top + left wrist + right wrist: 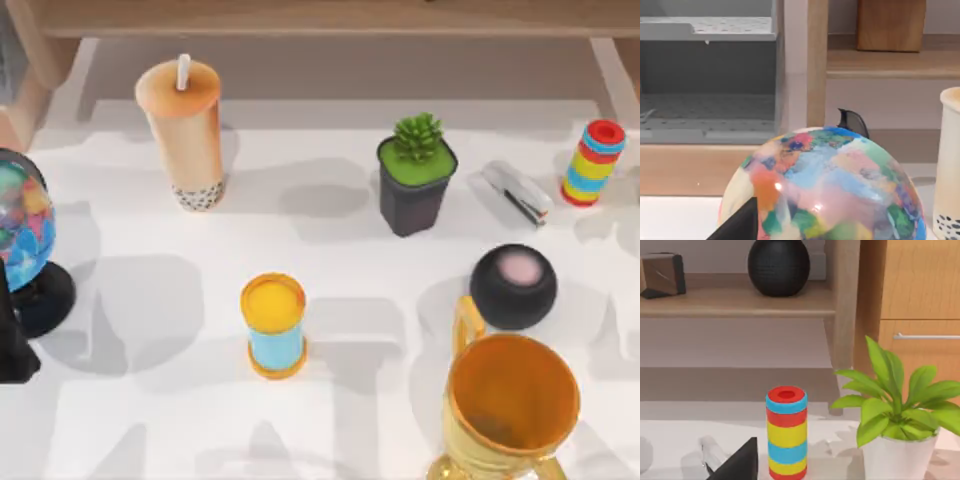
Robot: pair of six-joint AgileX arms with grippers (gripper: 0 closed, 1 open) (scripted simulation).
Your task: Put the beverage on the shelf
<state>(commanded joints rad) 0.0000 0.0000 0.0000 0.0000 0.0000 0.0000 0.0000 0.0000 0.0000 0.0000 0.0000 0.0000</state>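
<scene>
Your milk tea cup [184, 135] stands untouched at the table's far left, just before the wooden shelf [330, 18]; I cannot tell either gripper's opening, so you have yet to reach and grasp it.

On the white bench [340, 300] stand one tall tapered cup of orange-tan milk tea [184, 130], one short blue can with a yellow top [273, 325], one golden trophy cup [508, 405], one small succulent in a black pot [416, 172], one silver stapler [515, 192], one black round speaker [514, 285], one striped stacked cylinder [593, 162] and one multicoloured globe [22, 225].

beverage [184, 130]: orange-tan, dark-speckled pale base; can [273, 325]: blue, yellow top; globe [825, 187]: multicoloured patches; shelf [330, 17]: light brown.
</scene>
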